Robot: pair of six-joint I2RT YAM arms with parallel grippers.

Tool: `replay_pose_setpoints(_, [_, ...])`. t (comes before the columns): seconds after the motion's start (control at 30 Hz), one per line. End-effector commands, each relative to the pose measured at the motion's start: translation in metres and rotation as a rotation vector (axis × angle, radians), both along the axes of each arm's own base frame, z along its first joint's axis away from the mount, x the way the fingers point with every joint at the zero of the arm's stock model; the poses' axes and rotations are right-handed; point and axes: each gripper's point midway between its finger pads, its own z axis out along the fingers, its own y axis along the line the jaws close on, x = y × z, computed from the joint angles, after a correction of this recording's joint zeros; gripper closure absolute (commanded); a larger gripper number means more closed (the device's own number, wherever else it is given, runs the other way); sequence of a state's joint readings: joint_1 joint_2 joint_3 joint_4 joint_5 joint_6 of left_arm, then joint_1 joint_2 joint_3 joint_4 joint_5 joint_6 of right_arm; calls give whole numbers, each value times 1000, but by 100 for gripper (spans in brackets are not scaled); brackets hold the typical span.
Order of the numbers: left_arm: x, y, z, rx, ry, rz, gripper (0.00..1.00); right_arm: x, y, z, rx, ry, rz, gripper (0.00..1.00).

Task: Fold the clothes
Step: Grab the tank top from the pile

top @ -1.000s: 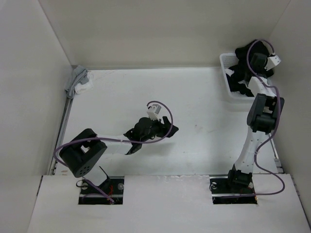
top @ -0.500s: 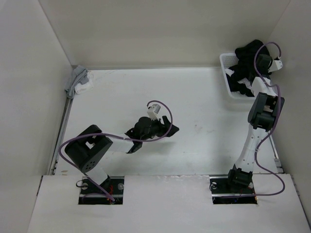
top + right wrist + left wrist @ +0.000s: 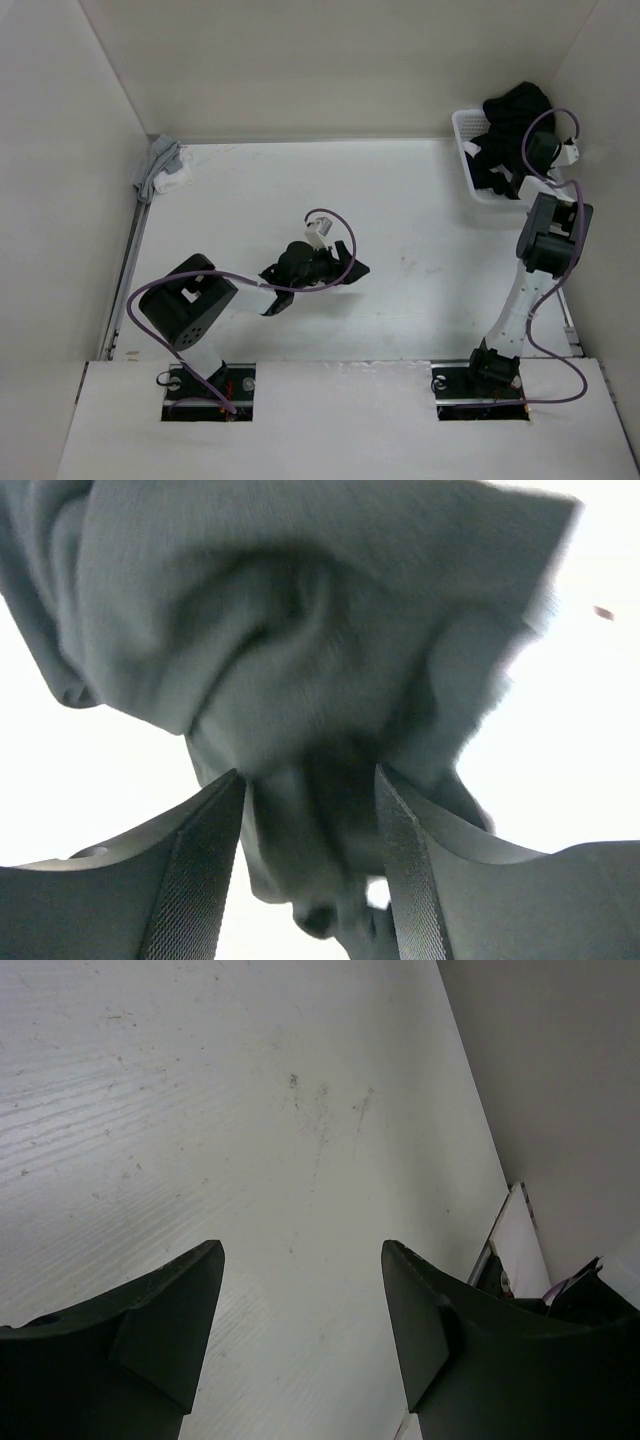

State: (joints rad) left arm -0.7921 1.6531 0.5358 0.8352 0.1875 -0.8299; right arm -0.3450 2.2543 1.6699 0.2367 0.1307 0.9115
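Note:
The clothes [image 3: 515, 108] are a black heap rising out of a white basket [image 3: 462, 130] at the back right corner. In the right wrist view the dark fabric [image 3: 300, 630] fills the upper frame, and a bunched fold hangs down between the fingers. My right gripper [image 3: 310, 770] stands with its jaws part open around that fold; whether the pads press it is unclear. From above, the right gripper [image 3: 524, 152] sits at the heap's near edge. My left gripper [image 3: 352, 268] hovers open over bare table mid-left, nothing between its fingers [image 3: 170, 1310].
A light grey garment [image 3: 160, 160] and a white-and-pink cloth [image 3: 181, 180] lie crumpled at the back left corner against the wall. White walls close in the table on the left, back and right. The table's right edge shows in the left wrist view.
The right gripper has drawn back toward its base, and the black heap still bulges about as high above the basket. The left arm has barely shifted.

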Motion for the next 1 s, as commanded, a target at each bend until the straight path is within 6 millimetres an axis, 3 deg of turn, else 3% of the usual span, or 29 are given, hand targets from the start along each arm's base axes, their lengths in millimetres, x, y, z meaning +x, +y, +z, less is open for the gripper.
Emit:
replay_pose_setpoints(0.0, [2, -8, 21, -70, -49, -22, 38, -12, 0, 86, -60, -189, -4, 41])
replay_pose_setpoints(0.2, [2, -8, 22, -72, -46, -22, 38, -32, 4, 134, -113, -298, -31, 38])
replay_pose_setpoints(0.33, [4, -7, 20, -69, -42, -16, 38, -19, -6, 149, -147, -302, -54, 37])
replay_pose_setpoints(0.5, [10, -3, 15, -65, -27, -2, 38, 19, -22, 120, -82, -228, -78, 43])
replay_pose_setpoints(0.6, [17, 2, 12, -68, -13, 14, 38, 29, -26, 103, -60, -209, -88, 43])
replay_pose_setpoints(0.8, [25, 8, 8, -85, 11, 33, 38, 47, -28, 94, -45, -221, -66, 42])
replay_pose_setpoints(0.9, [27, 9, 7, -91, 18, 35, 39, 53, -28, 93, -29, -229, -64, 53])
replay_pose_setpoints(0.93, [27, 9, 6, -90, 19, 36, 39, 54, -28, 93, -23, -232, -62, 63])
replay_pose_setpoints(0.97, [28, 10, 5, -88, 22, 38, 39, 55, -27, 95, -14, -247, -59, 80])
